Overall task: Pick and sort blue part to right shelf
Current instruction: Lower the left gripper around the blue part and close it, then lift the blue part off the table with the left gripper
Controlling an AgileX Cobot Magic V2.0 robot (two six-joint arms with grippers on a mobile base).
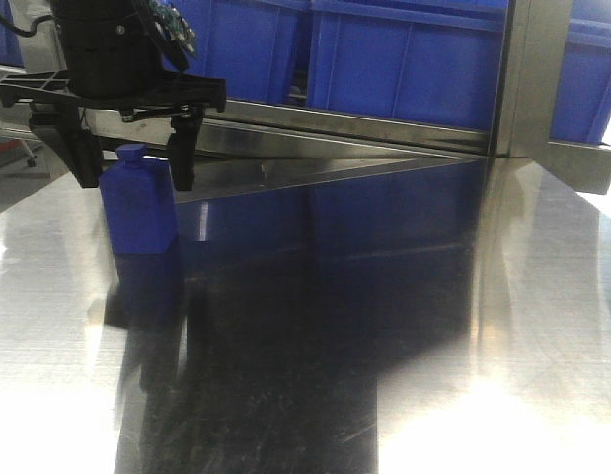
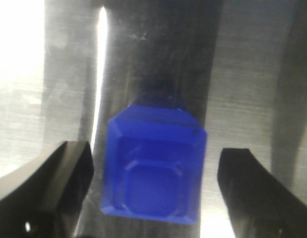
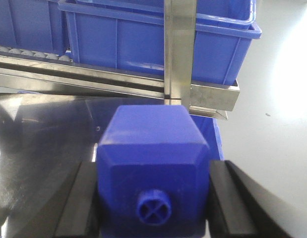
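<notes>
The left gripper (image 1: 134, 183) hangs spread wide, a blue block (image 1: 137, 217) standing untouched between its fingers. The right gripper (image 3: 153, 166) clamps a second blue block (image 3: 153, 134), cap toward the wrist, the shelf (image 3: 180, 49) straight ahead.

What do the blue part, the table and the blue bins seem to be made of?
The blue part: likely moulded plastic, solid colour, soft sheen, bevelled edges. The table: apparently brushed steel, mirror-like reflections and fine scratches. The blue bins: probably plastic, semi-gloss, ribbed walls.
</notes>
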